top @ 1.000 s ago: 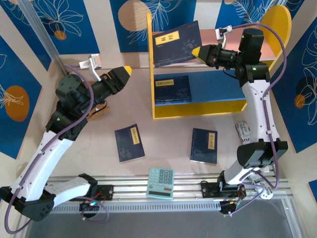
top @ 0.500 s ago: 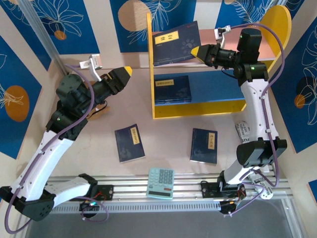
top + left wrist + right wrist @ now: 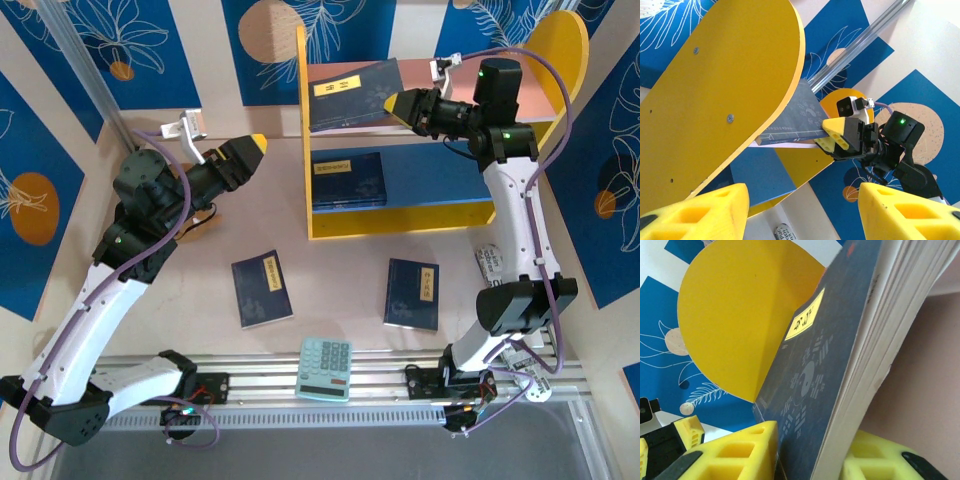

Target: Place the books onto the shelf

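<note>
The shelf (image 3: 303,120) has yellow sides, a pink top board and a blue lower board (image 3: 440,175). One navy book (image 3: 352,92) lies on the pink board, and my right gripper (image 3: 397,103) is at its right edge. In the right wrist view the book (image 3: 810,365) sits between the jaws of that gripper (image 3: 807,455), open: one finger rests on the cover and a thin gap shows at the page side. A second book (image 3: 347,180) lies on the blue board. Two more books (image 3: 262,288) (image 3: 412,293) lie on the table. My left gripper (image 3: 255,143) hangs open and empty left of the shelf.
A mint-green calculator (image 3: 325,368) lies at the near edge by the rail. A small white can (image 3: 490,262) sits beside the right arm. In the left wrist view the shelf's rounded yellow panel (image 3: 730,100) is close ahead. Blue patterned walls ring the table.
The book in the right gripper has tipped down from a lean to nearly flat on the pink board, and the right jaws have widened. The left arm has not moved.
</note>
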